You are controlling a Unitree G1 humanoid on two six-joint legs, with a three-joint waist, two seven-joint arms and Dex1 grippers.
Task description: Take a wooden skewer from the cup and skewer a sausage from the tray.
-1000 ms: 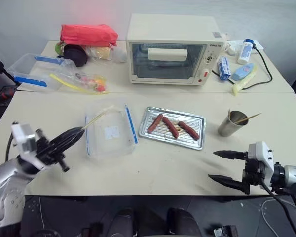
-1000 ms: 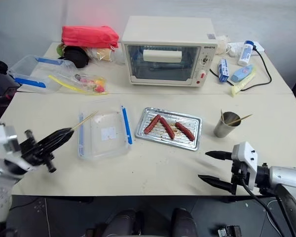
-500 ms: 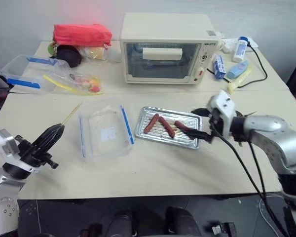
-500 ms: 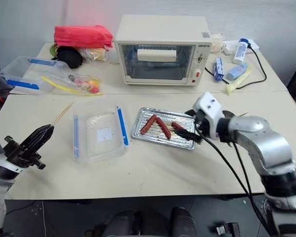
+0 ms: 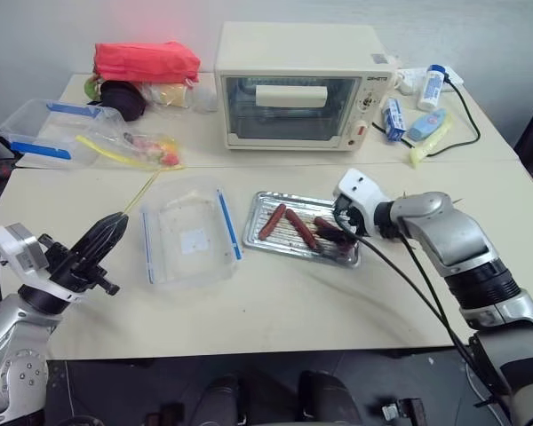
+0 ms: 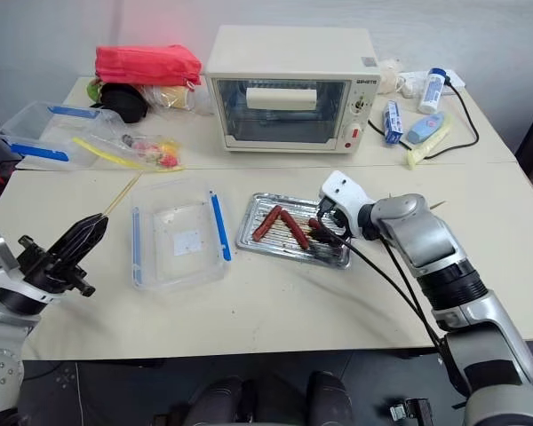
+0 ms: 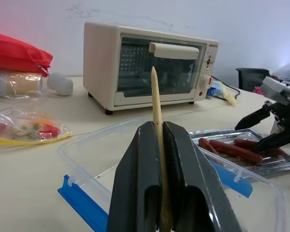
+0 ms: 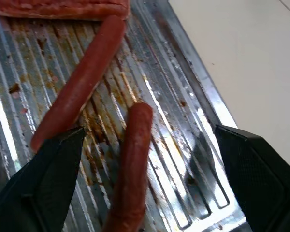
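Pale cream tabletop, white toaster oven (image 5: 302, 84) at the far side. Shallow shiny silver metal tray (image 5: 268, 201) w/ ribbed bottom sits mid-table, three slim reddish-brown sausages in it. Right gripper (image 8: 145, 193) hangs just over the tray's right end, fingers spread wide, nothing held, straddling the rightmost sausage (image 8: 133, 164). In the right wrist view that sausage's long axis runs along the gap, lengthwise btwn the fingers, so a close should pinch its sides. Next sausage (image 8: 79, 82) lies just beside one finger, could get nudged.

Left gripper (image 5: 109, 233) is well apart at the near left, clamped on a thin pale tan wooden skewer (image 7: 157, 104), tip aimed far-right twd the oven. Clear plastic box w/ blue clips (image 5: 191, 235) lies btwn it and the tray. Right arm clearly nearer the sausage.
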